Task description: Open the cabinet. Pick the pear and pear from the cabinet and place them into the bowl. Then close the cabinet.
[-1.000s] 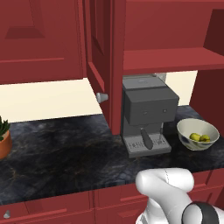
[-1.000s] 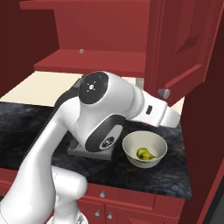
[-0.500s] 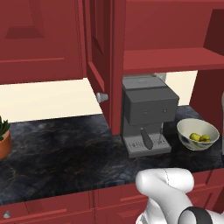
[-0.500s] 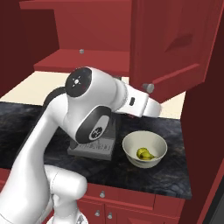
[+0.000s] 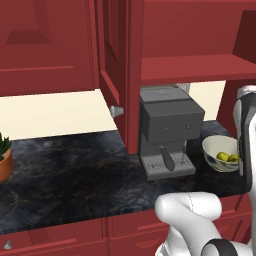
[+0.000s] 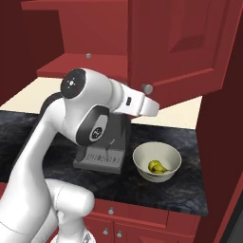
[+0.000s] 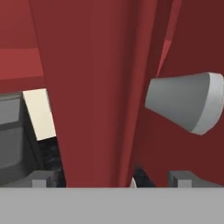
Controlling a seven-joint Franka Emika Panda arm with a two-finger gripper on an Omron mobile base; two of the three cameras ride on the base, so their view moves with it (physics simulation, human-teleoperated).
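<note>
1. While the left door (image 5: 114,75) of the cabinet (image 5: 190,65) stands swung out edge-on over the bench (image 5: 75,175), its round silver knob (image 5: 116,111) pointing left, the opening step reads as done on that side.
2. The shelf (image 5: 192,67) behind it looks bare in the left base view, so nothing seems left to fetch from there.
3. Below the shelf sits the coffee machine (image 5: 167,130), and just to its right the bowl (image 5: 220,152) rests on the bench.
4. Yellow-green fruit (image 6: 159,167) lies in the bowl; I judge both pears are there, though the pieces are too small to count surely.
5. The right door (image 6: 178,42) hangs part open, its knob (image 7: 186,101) close before the hand camera, just right of the door's edge.
6. The pincer (image 7: 111,180) is spread wide and empty, its fingertips (image 7: 40,180) on either side of that edge.
7. What remains, by my reading, is closing both doors.
</note>
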